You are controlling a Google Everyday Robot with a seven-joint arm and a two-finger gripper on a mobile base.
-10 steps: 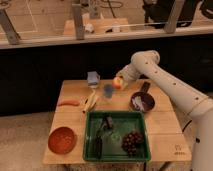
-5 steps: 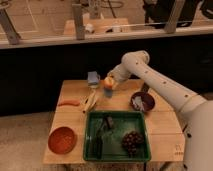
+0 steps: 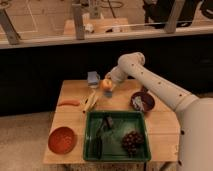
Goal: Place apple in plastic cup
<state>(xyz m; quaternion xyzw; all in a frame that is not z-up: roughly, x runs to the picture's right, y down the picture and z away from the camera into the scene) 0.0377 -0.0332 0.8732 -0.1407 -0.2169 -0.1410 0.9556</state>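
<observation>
The gripper [image 3: 109, 80] pinches the apple [image 3: 107, 84] just above the plastic cup [image 3: 108, 93] near the surface's [image 3: 75, 117] far edge; lowering and release look next.

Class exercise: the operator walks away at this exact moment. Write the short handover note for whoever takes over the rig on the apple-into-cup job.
Pincer: at the back of the table, right of the boxy blue-and-white object, shut on the apple.
Apple: in the pincer, directly over the plastic cup, of which only a blue-grey bit shows beneath the fruit.
Done: apple picked up and carried to the cup.
Left: whether the apple already sits in the cup cannot be told; finish lowering if needed, release, then pull the arm away.
Nearby: carrot, dark purple bowl, green tray, orange bowl.
</observation>
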